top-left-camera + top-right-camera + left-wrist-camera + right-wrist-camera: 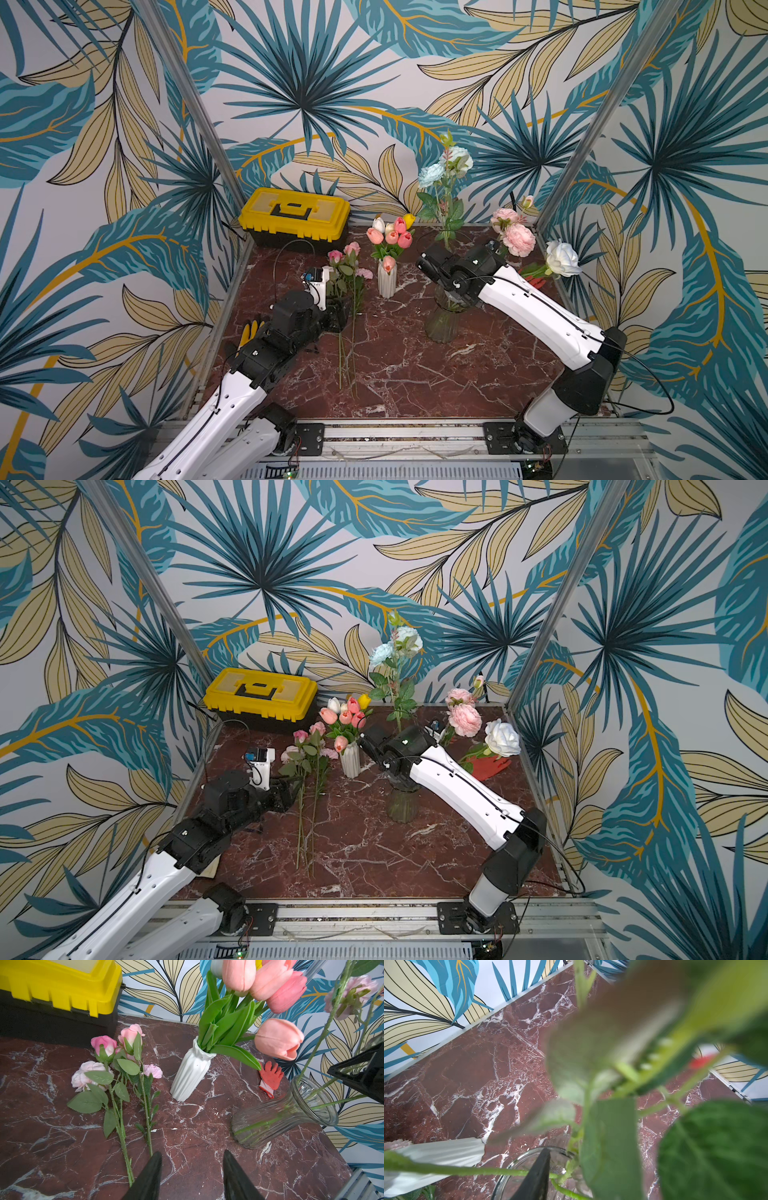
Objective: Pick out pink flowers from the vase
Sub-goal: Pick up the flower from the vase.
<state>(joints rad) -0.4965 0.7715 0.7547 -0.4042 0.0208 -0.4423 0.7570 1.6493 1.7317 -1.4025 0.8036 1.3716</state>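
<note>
Jaws of the left gripper (192,1152) stand apart and empty at the near left, low over the bare table (41,1147). Just beyond them lie the pink flowers (104,1045) already out of a vase: roses, a pale peony and a carnation, flat on the marble with their stems pointing near.

Right of centre stands the glass vase (259,1126), and the right gripper (453,300) hangs over its mouth among the stems. The right wrist view shows only 1 finger (537,1176) at the rim with a green stem crossing it. Leaves blur the rest, so I cannot tell whether the jaws are apart or clamped on a stem.

A little farther, in the middle, the white vase (386,278) holds the pink tulips (392,237) mixed with white and yellow ones. At the far right the pink peonies (518,240) lean out of the glass vase, beside a white rose (563,257), with the blue roses (432,174) rising farthest back.

The step in hand looks like taking a peony stem. To do it well, the stem between the jaws should be traced to a pink head, since 3 kinds share 1 mouth. A grip close above the rim, then a lift along the stem's own lean, should keep leaves from snagging and the light vase from tipping. The free left gripper could steady the glass.
</note>
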